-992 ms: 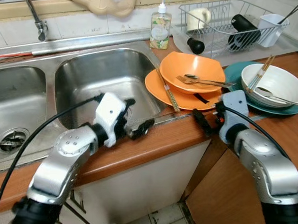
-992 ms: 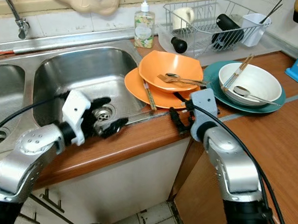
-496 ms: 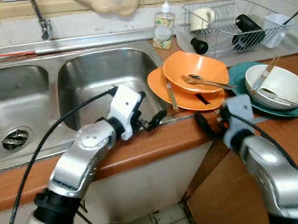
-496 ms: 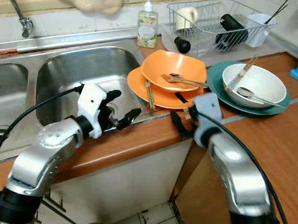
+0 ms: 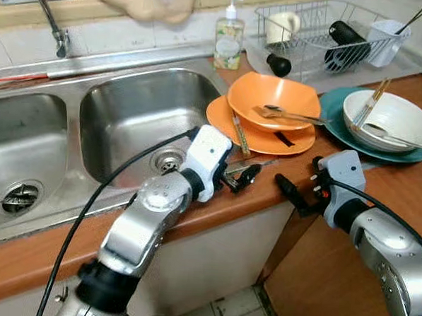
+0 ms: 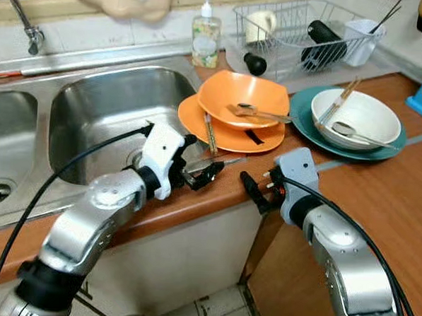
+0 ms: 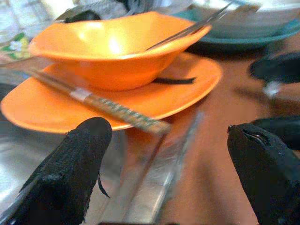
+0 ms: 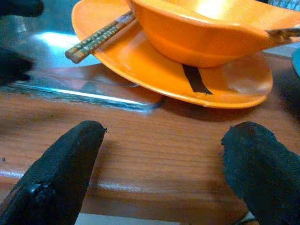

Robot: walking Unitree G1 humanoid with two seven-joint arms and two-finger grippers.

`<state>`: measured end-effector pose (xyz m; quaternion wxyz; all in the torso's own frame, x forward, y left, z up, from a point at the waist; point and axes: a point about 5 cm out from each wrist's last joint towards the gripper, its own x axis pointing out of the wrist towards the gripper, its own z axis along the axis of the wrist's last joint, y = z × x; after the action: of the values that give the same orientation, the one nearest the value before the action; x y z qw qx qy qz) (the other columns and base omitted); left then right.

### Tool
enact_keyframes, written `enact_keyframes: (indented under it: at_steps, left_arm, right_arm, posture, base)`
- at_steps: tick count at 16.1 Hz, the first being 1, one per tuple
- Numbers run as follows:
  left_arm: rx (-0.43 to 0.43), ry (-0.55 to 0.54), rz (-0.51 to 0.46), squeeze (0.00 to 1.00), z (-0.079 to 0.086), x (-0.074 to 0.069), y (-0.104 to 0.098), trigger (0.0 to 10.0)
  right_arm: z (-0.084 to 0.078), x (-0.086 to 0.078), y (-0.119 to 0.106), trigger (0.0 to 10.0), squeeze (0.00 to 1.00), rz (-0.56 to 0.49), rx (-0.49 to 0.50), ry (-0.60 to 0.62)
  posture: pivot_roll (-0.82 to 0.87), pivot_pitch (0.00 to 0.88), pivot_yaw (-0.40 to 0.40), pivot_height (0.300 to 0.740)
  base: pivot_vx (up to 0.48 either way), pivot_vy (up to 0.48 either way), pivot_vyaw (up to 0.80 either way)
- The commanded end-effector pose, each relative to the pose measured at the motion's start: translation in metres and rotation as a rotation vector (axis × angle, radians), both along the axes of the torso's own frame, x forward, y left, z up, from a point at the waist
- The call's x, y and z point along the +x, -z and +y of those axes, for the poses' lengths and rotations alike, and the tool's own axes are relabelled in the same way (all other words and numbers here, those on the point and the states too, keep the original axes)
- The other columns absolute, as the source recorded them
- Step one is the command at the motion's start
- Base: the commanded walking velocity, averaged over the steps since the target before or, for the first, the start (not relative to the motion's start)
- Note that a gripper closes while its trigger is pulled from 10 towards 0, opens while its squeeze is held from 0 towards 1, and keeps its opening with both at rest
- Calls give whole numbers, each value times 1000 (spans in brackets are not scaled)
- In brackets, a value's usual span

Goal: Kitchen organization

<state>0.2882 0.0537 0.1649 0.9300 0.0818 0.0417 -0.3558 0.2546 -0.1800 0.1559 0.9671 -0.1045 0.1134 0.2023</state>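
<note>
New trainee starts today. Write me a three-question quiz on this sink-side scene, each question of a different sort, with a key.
1. True or false: the orange bowl sits on the orange plate.
2. What lies across the white bowl? A) chopsticks B) whisk C) knife
3. Fill in: the left gripper hovers over the sink's ____ edge, fingers open.

Key: 1 true. 2 A. 3 right, just short of the orange plate.

A bare strip of wooden counter (image 5: 266,186) lay open at 6 o'clock of the orange plate (image 5: 262,136). At 12 o'clock the orange bowl (image 5: 274,101), its spoon (image 5: 238,131) and fork (image 5: 287,115) blocked passage; at 3 o'clock stood the white bowl (image 5: 390,118); at 9 o'clock the sink basin (image 5: 139,112) dropped away.
</note>
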Motion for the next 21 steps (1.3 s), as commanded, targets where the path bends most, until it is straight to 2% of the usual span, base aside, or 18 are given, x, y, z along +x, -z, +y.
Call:
enact_keyframes:
  at_steps: [1, 3, 6, 9, 11, 13, 15, 21]
  left_arm:
    - [30, -19, -34, 0, -2, 5, -1, 10000]
    - [67, -59, -76, 0, -7, 12, 2, 10000]
    - [114, -49, -128, 0, -16, 14, 4, 10000]
    - [77, -25, -122, 0, -24, 12, 4, 10000]
    - [92, -43, -126, 0, -25, 13, 6, 10000]
    - [108, -156, -131, 0, -15, 23, 10, 10000]
    - [127, -189, -135, 0, -8, 27, 12, 10000]
    - [84, -239, -139, 0, 5, 28, 9, 10000]
  right_arm:
    - [2, 1, -5, 10000, 0, -24, -8, -12]
    - [5, 0, -4, 10000, 0, -19, -23, -32]
    - [6, -1, -3, 10000, 0, -16, -25, -30]
    - [7, -1, -2, 10000, 0, -12, -27, -33]
    - [7, -1, -2, 10000, 0, -11, -31, -35]
    - [8, 0, -2, 10000, 0, -12, -33, -40]
    - [9, 0, -1, 10000, 0, -12, -35, -44]
    - [10, -1, -1, 10000, 0, -10, -39, -46]
  posture:
    - [-49, 0, 47, 740]
    - [-53, 0, 46, 740]
    - [-54, 0, 46, 740]
    - [-51, 0, 46, 740]
    - [-51, 0, 46, 740]
    - [-50, 0, 47, 740]
    - [-50, 0, 48, 740]
    - [-44, 0, 48, 740]
  base:
    - [0, 0, 0]
    - [0, 0, 0]
    - [0, 0, 0]
    - [0, 0, 0]
    - [0, 0, 0]
    - [0, 0, 0]
    - [0, 0, 0]
    - [0, 0, 0]
